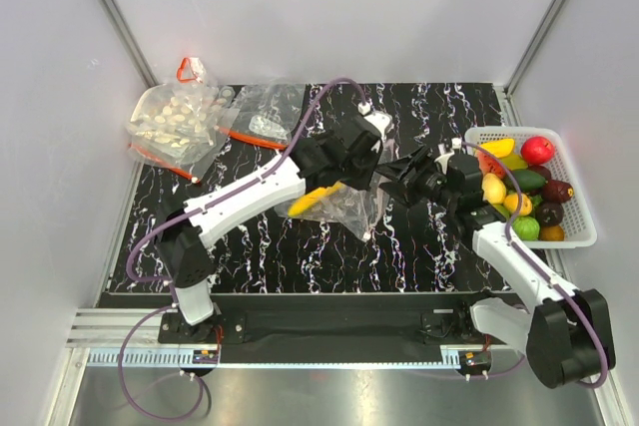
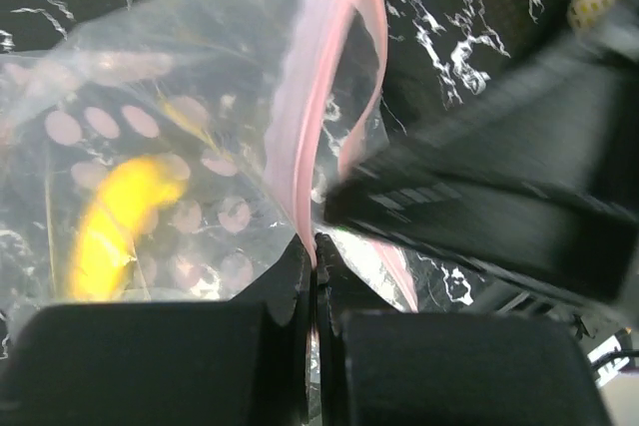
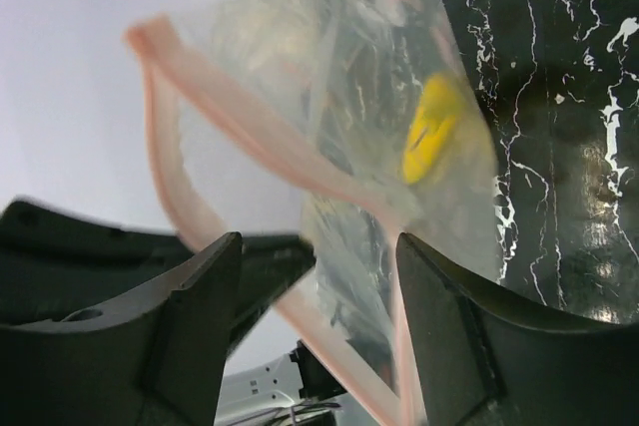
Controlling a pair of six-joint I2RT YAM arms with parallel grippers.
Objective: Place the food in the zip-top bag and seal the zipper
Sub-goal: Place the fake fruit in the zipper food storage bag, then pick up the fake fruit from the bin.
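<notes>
The dotted zip-top bag (image 1: 351,205) hangs lifted over the middle of the table, with a yellow food piece (image 1: 311,199) inside. My left gripper (image 1: 377,160) is shut on the bag's pink-red zipper strip (image 2: 329,77) at the mouth edge; the jaws pinch it in the left wrist view (image 2: 315,246), and the yellow piece (image 2: 105,236) shows through the dots. My right gripper (image 1: 398,175) is open right at the mouth. In the right wrist view (image 3: 315,286) the open strip (image 3: 230,117) and bag wall lie between its fingers. The yellow piece (image 3: 439,127) sits deeper inside.
A white mesh basket (image 1: 582,209) at the right edge holds several toy fruits and vegetables (image 1: 537,150). A pile of other clear bags (image 1: 180,122) and a smaller clear bag (image 1: 265,117) lie at the back left. Walls enclose the table on three sides.
</notes>
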